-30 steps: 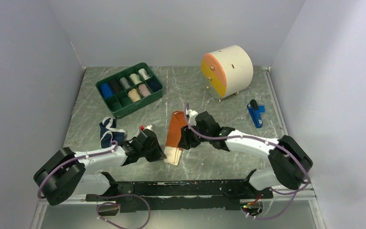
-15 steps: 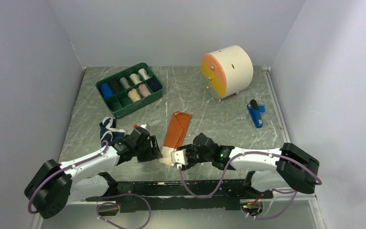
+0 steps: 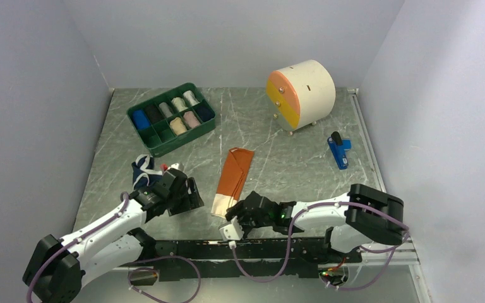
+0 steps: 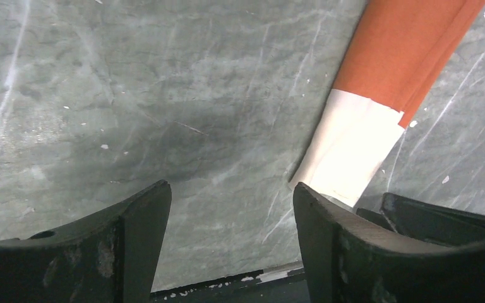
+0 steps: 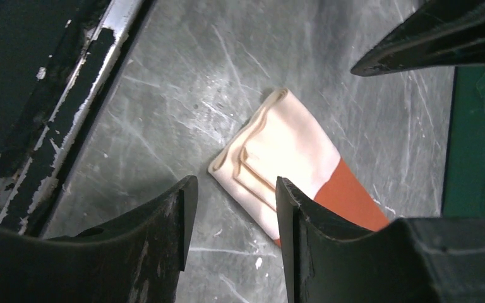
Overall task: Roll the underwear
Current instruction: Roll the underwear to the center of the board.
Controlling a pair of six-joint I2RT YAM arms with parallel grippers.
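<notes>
- The left end effector (image 3: pixel 186 191) is open, with nothing between its dark jaws. It hovers low over bare counter (image 3: pixel 278 158), just left of the cream end of the orange underwear (image 3: pixel 233 173).
- The right end effector (image 3: pixel 240 214) is also open and empty. It points at the same cream end from the near side, close to it but not touching.
- Both arms reach inward from their bases, forearms low and nearly level.
- The orange underwear lies flat as a long folded strip, with its cream end nearest the arms.
- The navy underwear (image 3: pixel 144 172) sits crumpled just beside the left wrist.
- The counter is grey marbled stone.
- Farther back stand a green tray (image 3: pixel 164 149) of cloth rolls, a round cream cabinet (image 3: pixel 312 82) and a small blue object (image 3: pixel 338 151).
- Pale walls enclose three sides.
</notes>
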